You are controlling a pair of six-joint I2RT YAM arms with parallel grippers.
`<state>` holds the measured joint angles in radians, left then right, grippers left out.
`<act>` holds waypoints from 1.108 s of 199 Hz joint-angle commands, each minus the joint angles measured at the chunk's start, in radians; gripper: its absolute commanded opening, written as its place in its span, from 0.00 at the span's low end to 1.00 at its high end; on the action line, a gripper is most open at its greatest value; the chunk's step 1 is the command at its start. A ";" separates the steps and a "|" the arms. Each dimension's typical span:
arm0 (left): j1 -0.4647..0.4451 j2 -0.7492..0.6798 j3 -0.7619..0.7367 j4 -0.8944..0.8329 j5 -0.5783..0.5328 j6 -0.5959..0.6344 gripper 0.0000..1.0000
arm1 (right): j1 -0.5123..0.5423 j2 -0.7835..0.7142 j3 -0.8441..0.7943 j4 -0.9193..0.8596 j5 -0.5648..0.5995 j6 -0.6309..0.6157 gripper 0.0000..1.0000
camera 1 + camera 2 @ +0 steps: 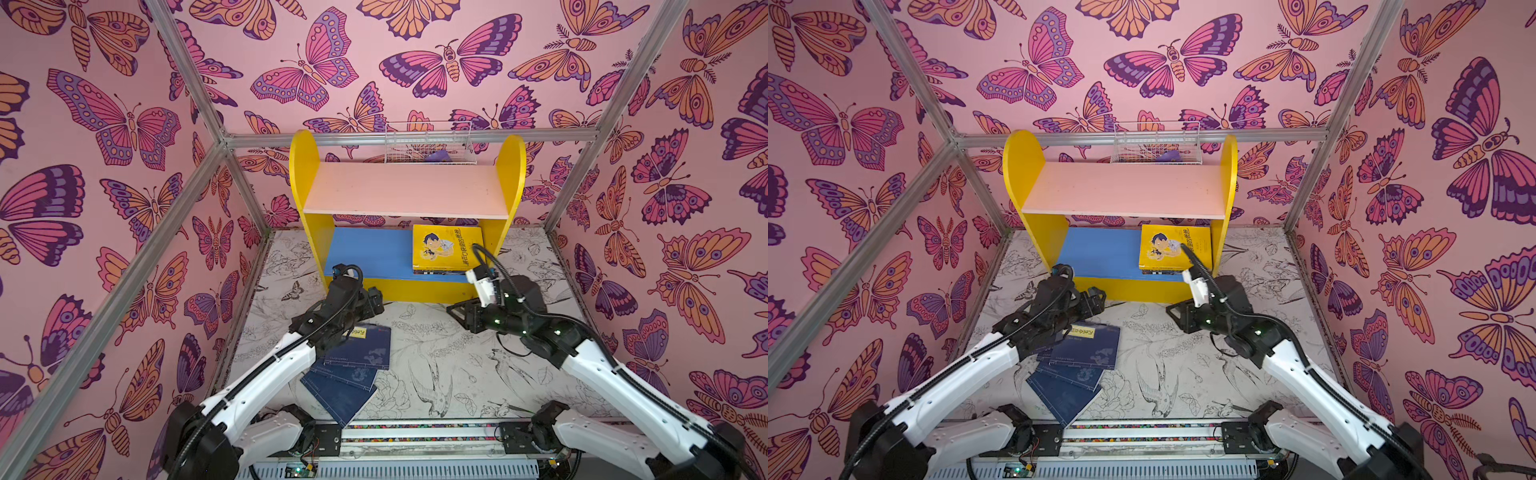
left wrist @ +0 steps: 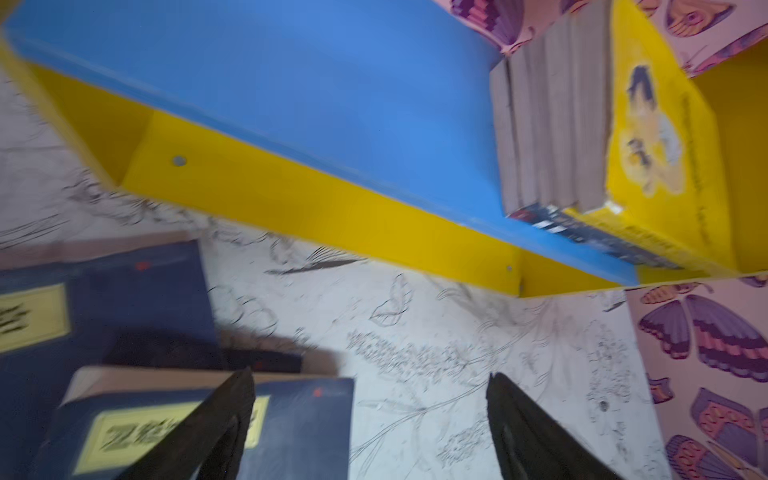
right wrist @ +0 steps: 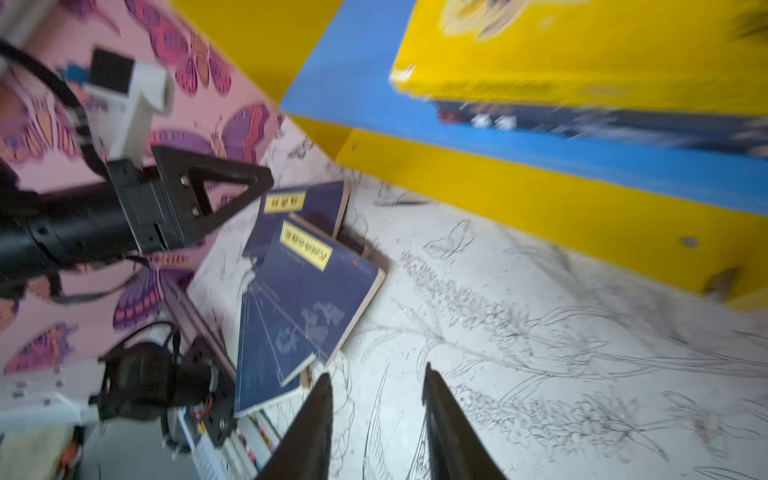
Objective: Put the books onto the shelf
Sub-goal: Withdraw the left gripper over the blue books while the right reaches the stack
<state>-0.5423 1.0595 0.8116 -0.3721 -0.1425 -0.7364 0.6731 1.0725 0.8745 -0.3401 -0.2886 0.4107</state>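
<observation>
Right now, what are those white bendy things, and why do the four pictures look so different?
They are two robot arms with pincers called grippers. Two pictures look down from above; two come from cameras on the arms' wrists. The left gripper and right gripper are both open, holding nothing. Navy books lie on the table. A yellow book tops a stack on the blue lower board of the shelf.

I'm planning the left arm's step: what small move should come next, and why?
Probably lower the left gripper to the edge of the top navy book and close on it. Its jaws stand open and empty right beside that book, which is not yet shelved, while the yellow book already lies on the blue board.
</observation>
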 commanded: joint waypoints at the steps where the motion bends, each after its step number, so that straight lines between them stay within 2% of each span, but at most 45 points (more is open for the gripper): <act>1: 0.071 -0.073 -0.072 -0.223 -0.041 -0.033 0.90 | 0.125 0.138 0.027 -0.009 -0.021 -0.101 0.45; 18: 0.150 -0.117 -0.138 -0.300 -0.009 -0.064 0.91 | 0.188 0.272 0.042 0.030 -0.071 -0.112 0.51; 37: 0.225 -0.139 -0.198 -0.329 0.017 -0.085 0.91 | 0.210 0.422 0.081 0.060 -0.121 -0.117 0.53; 72: 0.247 -0.098 -0.228 -0.290 0.003 -0.092 0.89 | 0.208 0.607 0.161 0.060 -0.156 -0.149 0.55; 113: 0.246 -0.077 -0.208 -0.257 0.004 -0.074 0.88 | 0.136 0.516 0.174 0.123 -0.096 -0.082 0.55; 151: 0.248 -0.088 -0.215 -0.212 0.015 -0.087 0.88 | 0.092 0.525 0.328 -0.020 0.082 -0.118 0.55; 220: 0.248 -0.131 -0.236 -0.211 0.008 -0.077 0.88 | -0.009 0.543 0.409 -0.063 0.102 -0.107 0.52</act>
<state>-0.3012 0.9474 0.5919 -0.5896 -0.1276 -0.8165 0.6857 1.6062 1.2449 -0.3550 -0.2073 0.3134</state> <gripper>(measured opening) 0.880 0.524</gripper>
